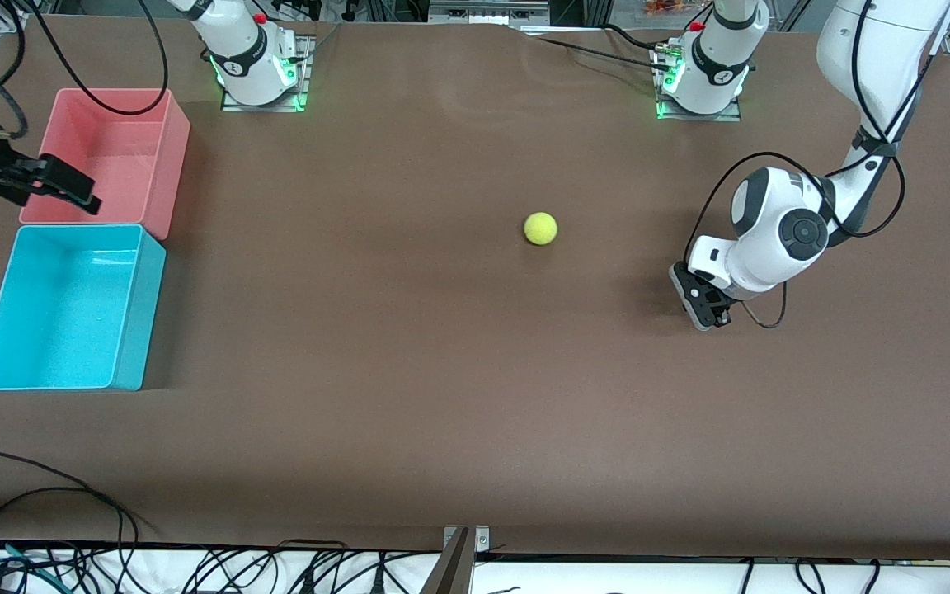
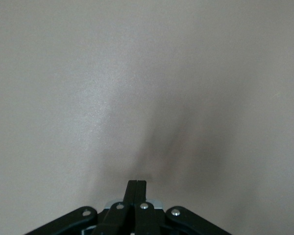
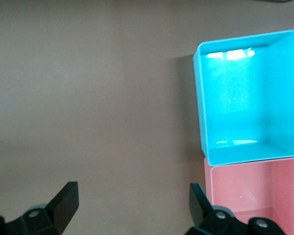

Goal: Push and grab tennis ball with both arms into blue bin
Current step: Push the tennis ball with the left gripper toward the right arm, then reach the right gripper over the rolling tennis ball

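A wide brown table (image 1: 475, 396) carries 2 white robot arms, 2 tubs and 1 ball. The left arm (image 1: 780, 231) bends down low toward its own end of the table; its left gripper (image 1: 702, 309) sits just above the tabletop, fingers (image 2: 136, 196) pressed together and holding nothing. The right arm moves at the other end, and the right gripper (image 1: 71, 188) hangs high over bare table beside the bins with its fingers (image 3: 63, 203) spread wide apart, empty. The blue bin (image 1: 133, 330) stands touching the pink one, nearer the front camera. The tennis ball (image 1: 540, 228) lies on the bare table near the middle, well apart from both bins and apart from the left gripper.
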